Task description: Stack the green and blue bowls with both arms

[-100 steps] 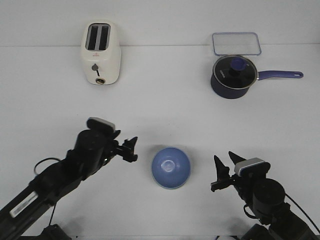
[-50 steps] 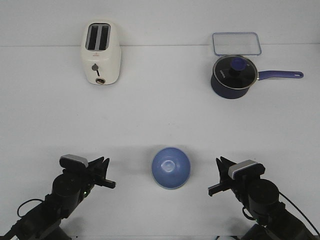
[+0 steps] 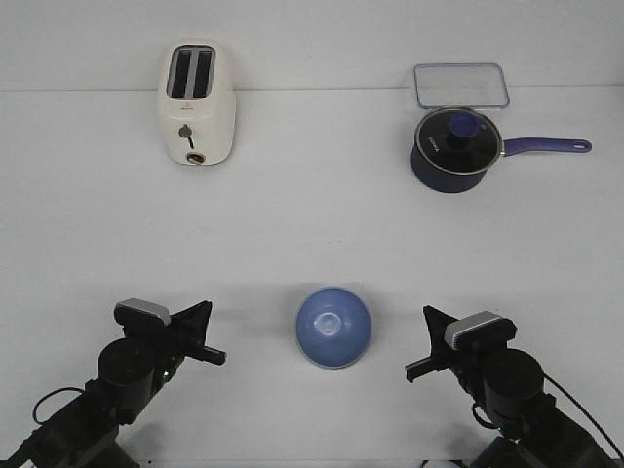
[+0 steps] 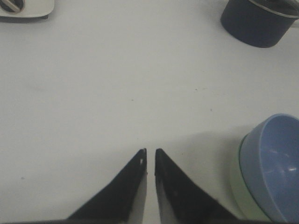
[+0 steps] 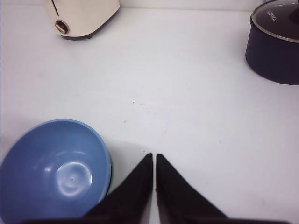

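Bowls: I see the blue bowl [image 3: 333, 327] nested in the green bowl [image 4: 239, 186], green visible only by left wrist. Left gripper [image 4: 149, 156] and right gripper [image 5: 154, 161] both clenched, holding nothing.

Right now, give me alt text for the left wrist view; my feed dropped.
The blue bowl sits nested inside the green bowl on the white table, beside the shut, empty left gripper. A dark saucepan and a toaster's edge lie beyond.
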You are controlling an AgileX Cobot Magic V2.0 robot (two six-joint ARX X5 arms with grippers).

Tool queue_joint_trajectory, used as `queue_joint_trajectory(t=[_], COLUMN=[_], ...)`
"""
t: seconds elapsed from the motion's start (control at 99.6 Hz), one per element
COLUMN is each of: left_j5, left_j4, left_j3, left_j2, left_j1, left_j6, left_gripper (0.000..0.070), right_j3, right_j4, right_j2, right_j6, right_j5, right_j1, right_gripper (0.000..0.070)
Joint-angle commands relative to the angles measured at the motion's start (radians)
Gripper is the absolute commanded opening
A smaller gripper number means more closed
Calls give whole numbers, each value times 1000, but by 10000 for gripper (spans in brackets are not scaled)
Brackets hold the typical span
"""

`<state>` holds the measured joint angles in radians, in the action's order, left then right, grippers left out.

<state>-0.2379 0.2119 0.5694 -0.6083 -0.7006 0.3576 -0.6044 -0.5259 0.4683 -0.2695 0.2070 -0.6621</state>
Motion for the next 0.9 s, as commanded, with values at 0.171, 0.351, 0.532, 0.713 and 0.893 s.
queue_joint_trajectory(t=[0.171, 0.351, 0.532, 0.713, 0.893], left_j5=[-9, 94, 109, 142, 145], left_j4=[-35, -166, -262, -260, -238], left_j3=[8, -146, -388, -558, -556], left_j2=[74, 246, 446, 607, 605], left_j1=[18, 275, 539, 649, 648], left_j6=[-112, -370, -399, -399, -393], left_gripper=[15, 15, 15, 15, 15], right_j3=[-6, -6, -6, -6, -6], right_j4=[16, 16, 16, 16, 16], right_j2=[3, 3, 3, 3, 3], right_j6=[-10, -10, -10, -10, -10], right_j5=[3, 3, 3, 3, 3], right_j1=[-7, -7, -7, -7, -7], right_gripper=[12, 12, 12, 12, 12])
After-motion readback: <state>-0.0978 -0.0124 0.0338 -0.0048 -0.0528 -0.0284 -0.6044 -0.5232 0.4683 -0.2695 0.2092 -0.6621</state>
